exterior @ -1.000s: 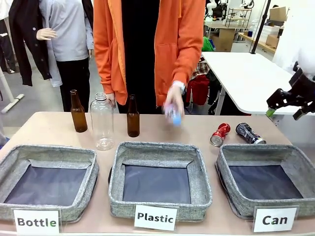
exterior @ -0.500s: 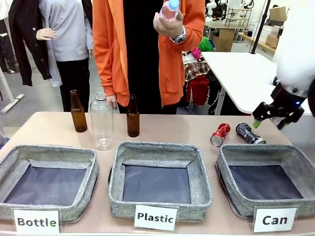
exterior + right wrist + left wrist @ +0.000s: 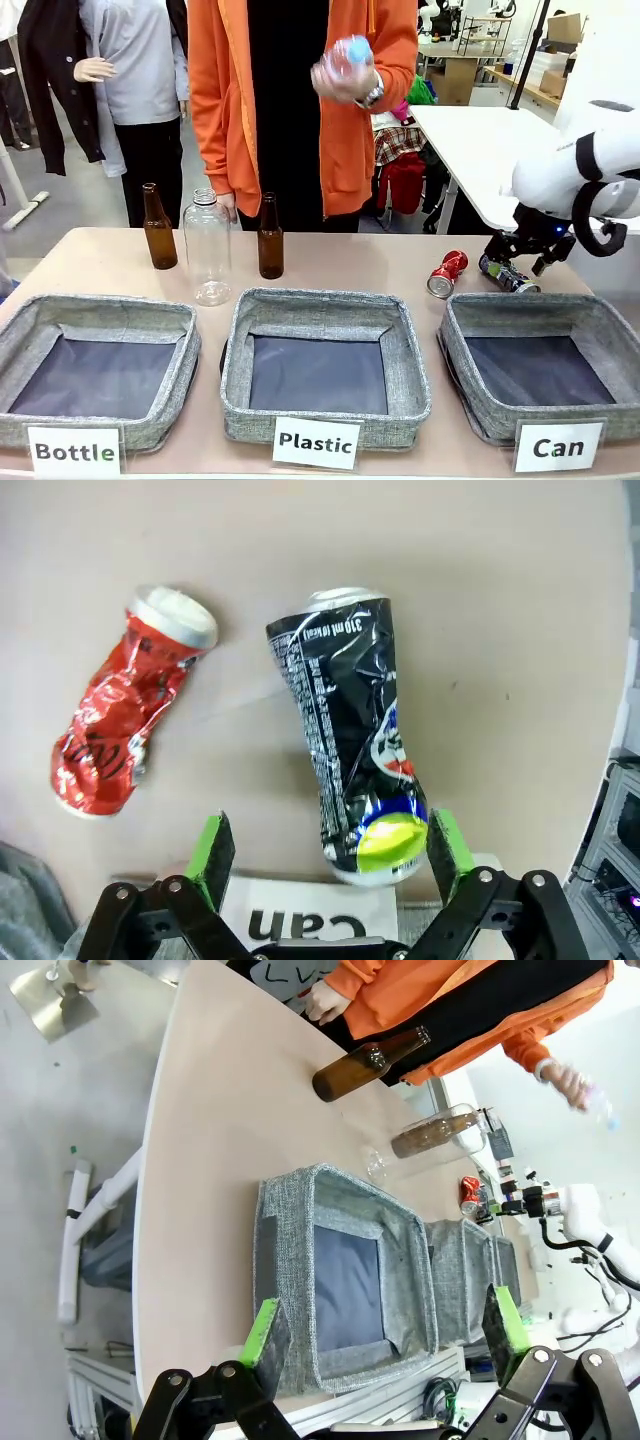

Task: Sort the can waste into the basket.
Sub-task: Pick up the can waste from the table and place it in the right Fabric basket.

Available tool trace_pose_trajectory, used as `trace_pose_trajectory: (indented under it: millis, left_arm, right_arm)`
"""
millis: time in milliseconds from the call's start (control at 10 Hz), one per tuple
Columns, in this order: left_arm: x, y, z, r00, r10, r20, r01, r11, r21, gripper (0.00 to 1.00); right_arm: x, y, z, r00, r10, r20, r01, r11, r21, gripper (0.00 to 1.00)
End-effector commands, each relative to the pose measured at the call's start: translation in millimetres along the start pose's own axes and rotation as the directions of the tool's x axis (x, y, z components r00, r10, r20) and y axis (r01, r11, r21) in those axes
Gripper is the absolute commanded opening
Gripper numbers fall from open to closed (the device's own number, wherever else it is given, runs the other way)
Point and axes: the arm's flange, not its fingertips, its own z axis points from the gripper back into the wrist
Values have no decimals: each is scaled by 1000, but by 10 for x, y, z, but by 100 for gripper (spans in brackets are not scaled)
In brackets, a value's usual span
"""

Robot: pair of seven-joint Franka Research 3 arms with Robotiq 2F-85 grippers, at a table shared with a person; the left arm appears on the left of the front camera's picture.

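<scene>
The right end effector [image 3: 330, 848], jaws wide and empty, straddles the silver-black can [image 3: 345, 740] on the worktop [image 3: 500, 600] (red can [image 3: 120, 720] just beside it); the left end effector [image 3: 385, 1325] is likewise spread, empty.

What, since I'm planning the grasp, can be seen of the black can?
The black can is crushed, creased metal: black with white print, a red-white-blue logo, a yellow-green patch near one end and a silver rim at the other. It lies on its side on the tan table, close to the red can but apart from it, just beyond the Can basket. The right gripper hangs open, fingers either side of the yellow-green end; contact cannot be judged.
</scene>
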Motion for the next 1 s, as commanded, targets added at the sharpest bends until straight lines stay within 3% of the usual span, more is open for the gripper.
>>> trace_pose_trajectory:
  millis: [0, 500, 600, 700, 800, 900]
  left_arm:
    - [19, -1, 2, 1000, -23, 16, 23, 1000, -17, 100]
    - [19, -1, 2, 1000, -23, 16, 23, 1000, -17, 100]
    - [19, -1, 2, 1000, -23, 16, 23, 1000, -17, 100]
    - [19, -1, 2, 1000, -23, 16, 23, 1000, -17, 100]
    - [19, -1, 2, 1000, -23, 16, 23, 1000, -17, 100]
    - [19, -1, 2, 1000, -23, 16, 23, 1000, -17, 100]
  right_arm:
    - [124, 69, -123, 1000, -19, 6, 19, 997, -75, 100]
    - [162, 71, -320, 999, -38, 36, 42, 994, -106, 100]
    - [160, 76, -327, 998, -38, 40, 43, 992, -119, 40]
    - [165, 76, -322, 998, -44, 37, 48, 991, -124, 40]
    - [169, 70, -322, 998, -47, 41, 51, 991, -127, 0]
    - [164, 70, -330, 998, -47, 38, 52, 990, -131, 36]
